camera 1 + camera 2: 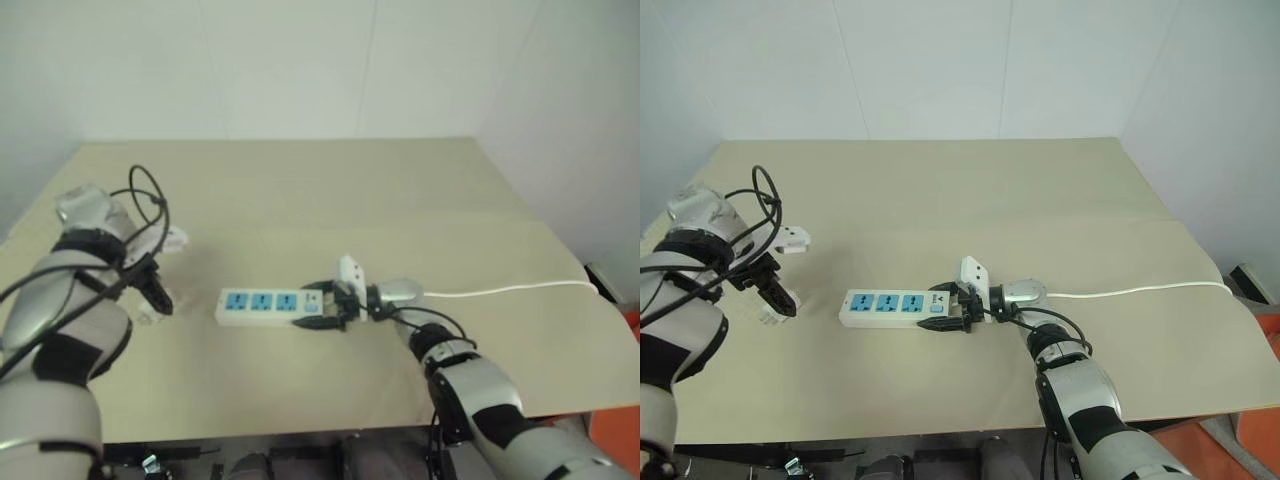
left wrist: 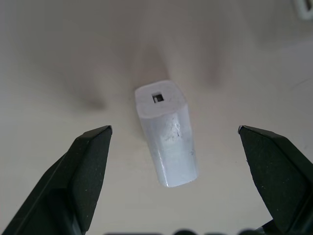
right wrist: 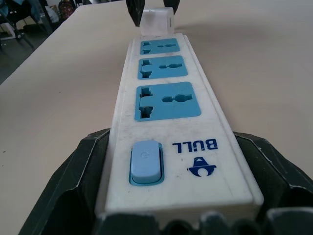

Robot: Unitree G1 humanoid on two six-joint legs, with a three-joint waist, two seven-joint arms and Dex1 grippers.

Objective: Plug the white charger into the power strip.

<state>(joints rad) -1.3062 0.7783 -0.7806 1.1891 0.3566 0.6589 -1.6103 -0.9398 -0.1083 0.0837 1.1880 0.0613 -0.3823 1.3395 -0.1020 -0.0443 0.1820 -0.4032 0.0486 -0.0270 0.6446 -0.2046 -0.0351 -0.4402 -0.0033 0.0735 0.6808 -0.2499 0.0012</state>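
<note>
Overhead, left gripper (image 2: 173, 134) straddles white charger (image 2: 167, 139), open; right gripper (image 3: 176, 147) clamps power strip (image 3: 168, 107).

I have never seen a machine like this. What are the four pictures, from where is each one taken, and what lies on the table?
It is a two-armed robot. The two wide pictures come from cameras on its head, looking down at a beige table. The other two come from a camera on each wrist. On the table lies the power strip, with three blue sockets and a thin white cable. The right gripper clamps the strip's switch end. The left gripper is open above the white charger, which lies on the table, not yet held.
</note>
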